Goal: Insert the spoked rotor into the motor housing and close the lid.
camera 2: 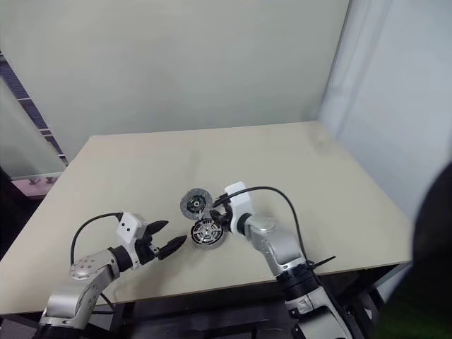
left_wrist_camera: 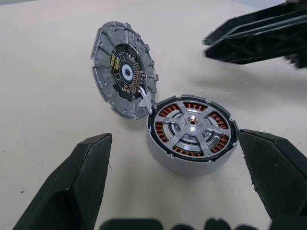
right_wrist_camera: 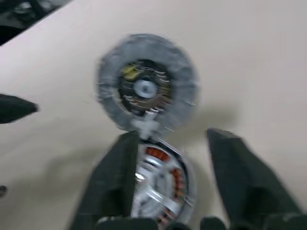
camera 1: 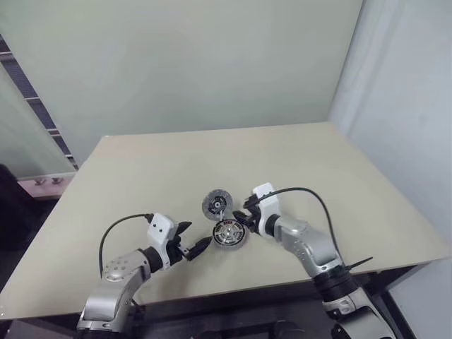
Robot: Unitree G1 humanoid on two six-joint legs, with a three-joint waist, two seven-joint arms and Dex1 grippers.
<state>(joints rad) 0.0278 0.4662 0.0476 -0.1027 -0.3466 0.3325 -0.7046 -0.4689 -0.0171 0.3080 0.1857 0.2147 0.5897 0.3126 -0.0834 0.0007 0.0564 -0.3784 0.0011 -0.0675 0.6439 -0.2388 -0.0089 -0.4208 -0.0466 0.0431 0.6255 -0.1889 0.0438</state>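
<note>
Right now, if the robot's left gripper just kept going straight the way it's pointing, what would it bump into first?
Most likely the motor housing. The left gripper is open and the housing sits between its fingers' line, the spoked rotor already inside. The open lid stands further on. Depth is hard to judge.

Your head pair looks down over the table (camera 1: 141, 169); both wrist cameras sit close, sharing the motor housing (left_wrist_camera: 192, 134).
</note>
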